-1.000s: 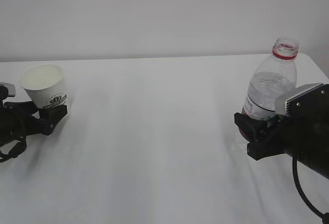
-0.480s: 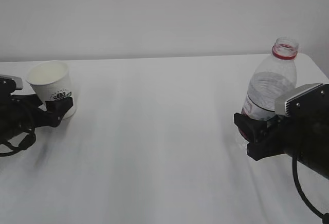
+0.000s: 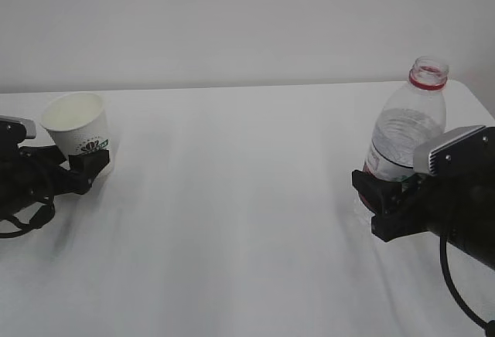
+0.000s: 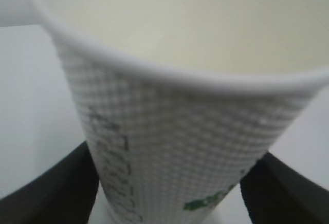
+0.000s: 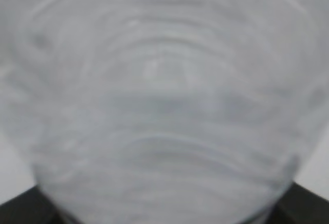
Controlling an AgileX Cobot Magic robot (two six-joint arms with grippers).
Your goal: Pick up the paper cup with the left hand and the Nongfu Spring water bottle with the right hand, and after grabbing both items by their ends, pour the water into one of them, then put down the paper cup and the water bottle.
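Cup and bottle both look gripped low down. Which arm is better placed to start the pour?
Probably the right. The right gripper clasps the uncapped water bottle, upright and ready to tilt. The left gripper holds the paper cup tilted, far across the table.

Between your left hand's [image 3: 85, 168] matt black fingers [image 4: 49, 188] sits the paper cup [image 4: 175, 116], dimple-embossed outside, smooth cream inside. Your right hand [image 3: 379, 205] meets the bottle [image 3: 404, 132]: clear, glossy, ribbed plastic. The surface [image 3: 232, 221] is matt white.

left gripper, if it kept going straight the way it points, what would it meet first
The paper cup. It already sits between the left gripper's fingers, so any push forward meets the cup's lower wall; beyond it only bare table shows.
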